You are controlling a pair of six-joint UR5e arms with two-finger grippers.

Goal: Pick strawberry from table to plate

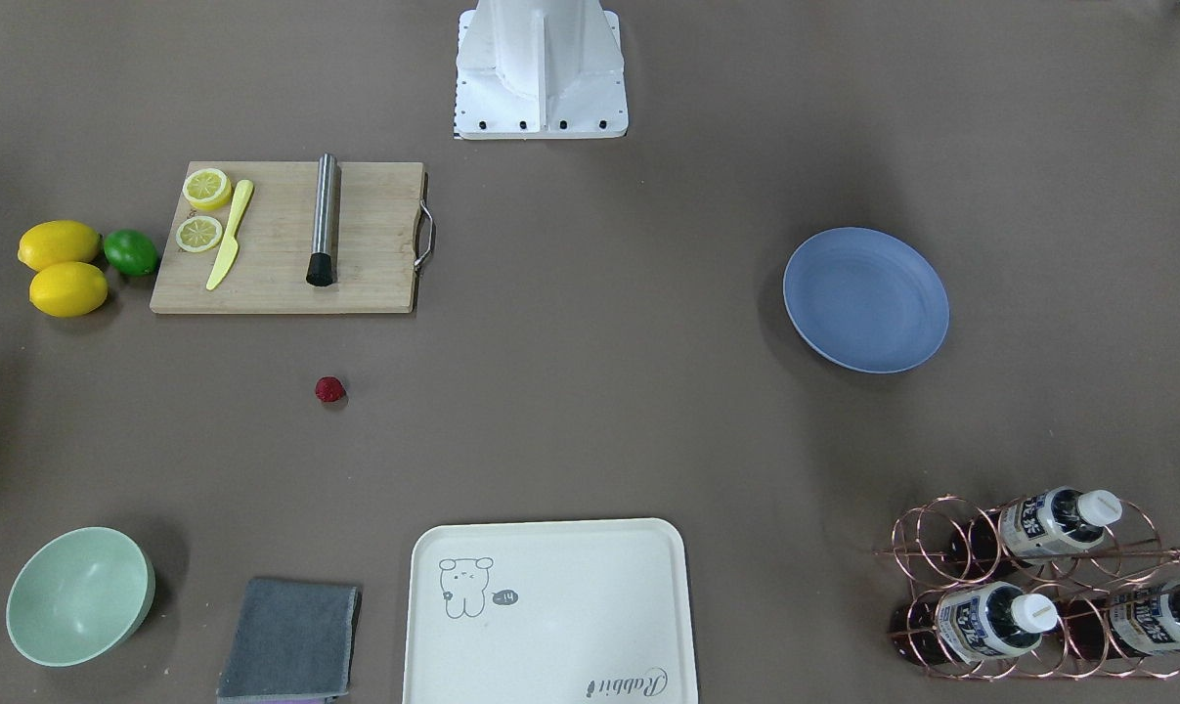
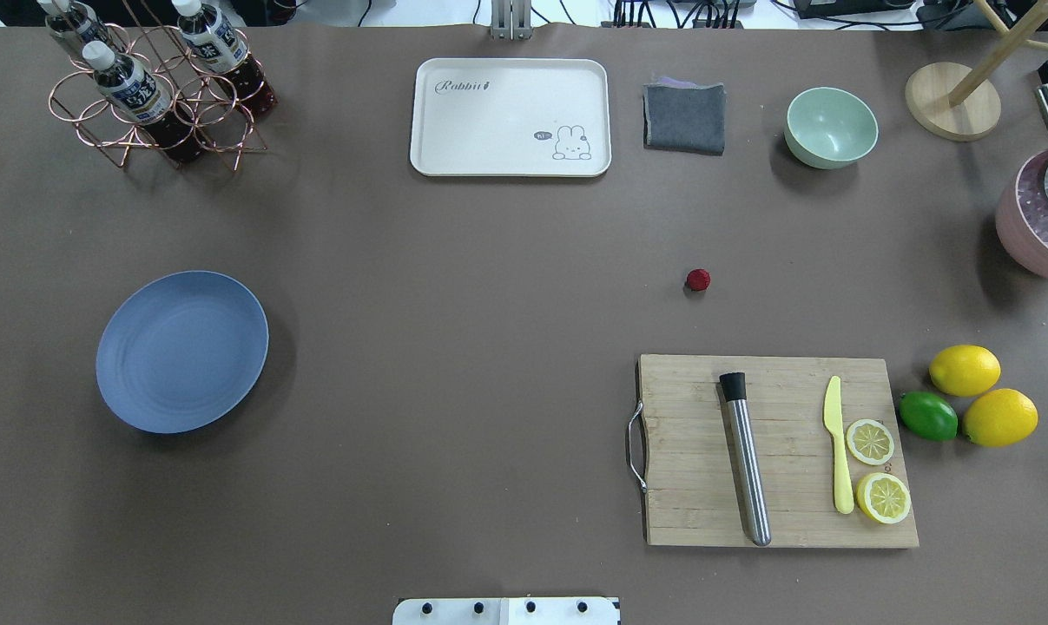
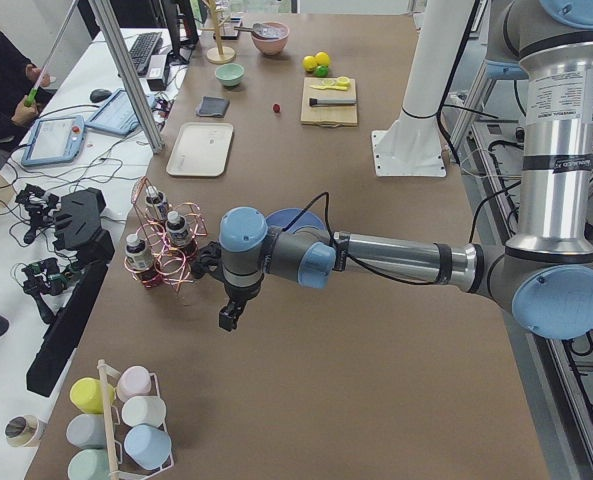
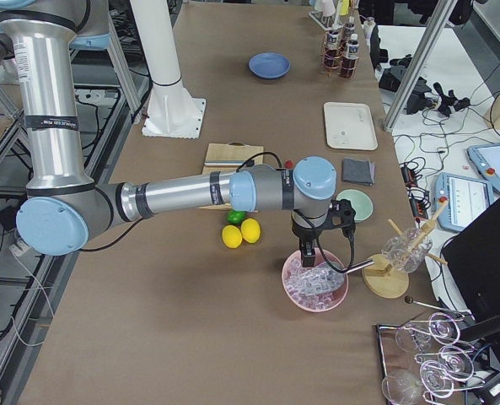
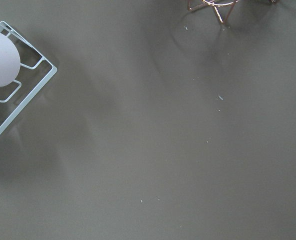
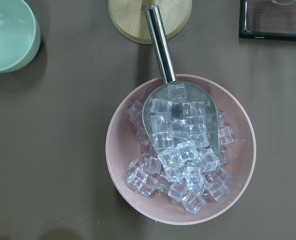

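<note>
**Left gripper** (image 3: pixel 231 318): You had it only in the side camera, so I cannot tell whether its jaws were spread or pressed together. It pointed straight down above bare table (image 3: pixel 306 400), at the end far from the cutting board (image 2: pixel 793 451). It was between the bottle rack (image 3: pixel 161 250) and the cup rack (image 3: pixel 126 430). The left arm (image 3: pixel 396 258) lay stretched out level over the table, with its wrist turned down.

**Right gripper** (image 4: pixel 307 251): This too showed only from the side, so the state of its jaws cannot be told. It hung nose-down over the pink bowl (image 6: pixel 157 212), which held ice cubes (image 6: pixel 182 130) and a metal scoop (image 6: pixel 160 45). That bowl stood beyond the lemons (image 2: pixel 965 370) and lime (image 2: pixel 928 416), which sat just off the board's end opposite its handle. The right arm (image 4: pixel 174 196) reached out level, with its wrist bent downward.

**Task items:** The strawberry (image 2: pixel 697 279) lay on the table beyond the board's far long edge, toward the handle end and apart from the board. The plate (image 2: pixel 182 351) sat well apart from the board, off its handle end on the robot's left side.

**Surroundings:** A muddler (image 2: pixel 747 469) lay on the board itself. The mint bowl (image 2: pixel 830 127) stood farther from the board than the strawberry, near the table's far edge. Both grippers were well apart from the strawberry and the plate.
</note>
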